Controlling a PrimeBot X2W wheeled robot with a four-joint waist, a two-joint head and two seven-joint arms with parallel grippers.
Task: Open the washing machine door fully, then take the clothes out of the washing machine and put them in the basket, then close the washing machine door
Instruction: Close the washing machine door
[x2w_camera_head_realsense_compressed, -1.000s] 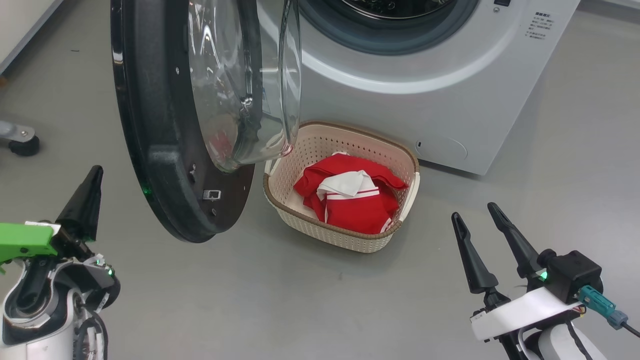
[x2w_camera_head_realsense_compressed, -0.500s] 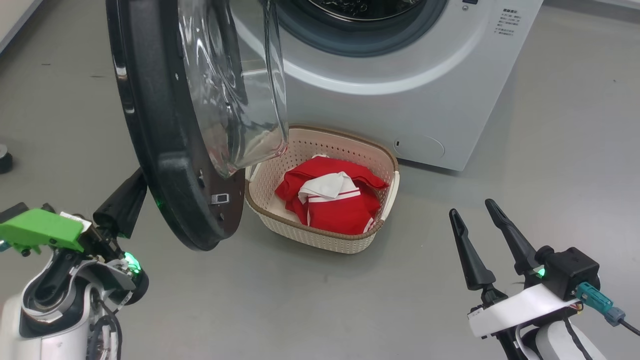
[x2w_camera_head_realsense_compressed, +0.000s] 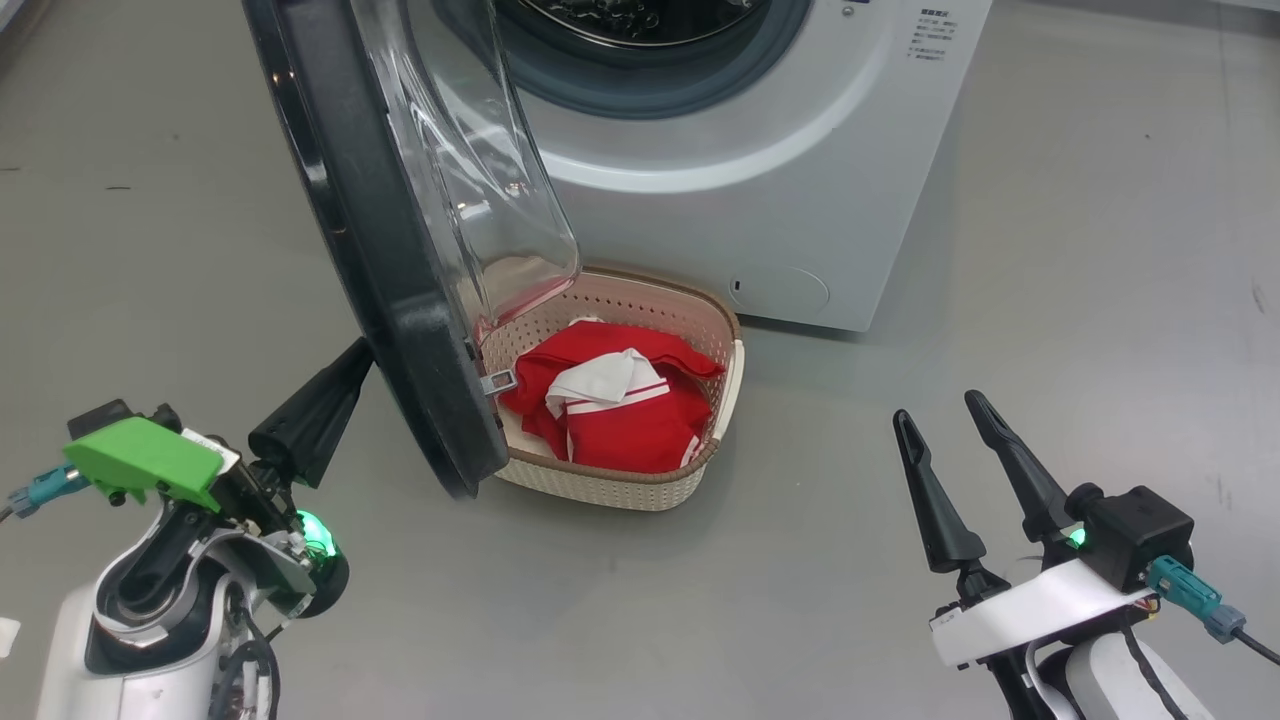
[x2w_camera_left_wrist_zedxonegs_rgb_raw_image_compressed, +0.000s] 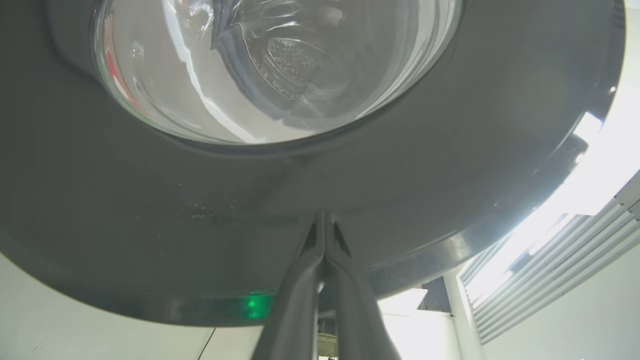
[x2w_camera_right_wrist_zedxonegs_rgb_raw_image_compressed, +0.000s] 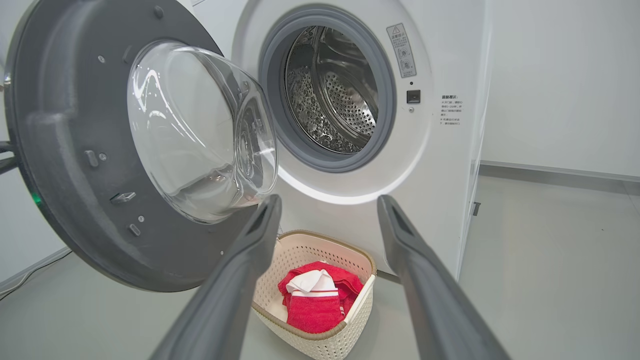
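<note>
Your left claw (x2w_camera_head_realsense_compressed: 357, 352) was clenched, tip against the glossy black-rimmed round glass door (x2w_camera_head_realsense_compressed: 400, 300). Red-and-white fabric clothes (x2w_camera_head_realsense_compressed: 620, 420) lay in the cream perforated plastic basket (x2w_camera_head_realsense_compressed: 735, 350), and your right claw (x2w_camera_head_realsense_compressed: 936, 408) gaped empty at its four o'clock.

In the head view the top edge cuts off the washing machine door (x2w_camera_head_realsense_compressed: 390, 250) and most of the washing machine's (x2w_camera_head_realsense_compressed: 760, 200) drum (x2w_camera_head_realsense_compressed: 620, 15). The door hides the basket's (x2w_camera_head_realsense_compressed: 640, 490) left end and the very tip of the left gripper (x2w_camera_head_realsense_compressed: 352, 362). The machine's printed label (x2w_camera_head_realsense_compressed: 932, 45) is too small to read. In the right wrist view the right gripper's (x2w_camera_right_wrist_zedxonegs_rgb_raw_image_compressed: 328, 200) blurred fingers (x2w_camera_right_wrist_zedxonegs_rgb_raw_image_compressed: 235, 280) cover the basket's left rim.
</note>
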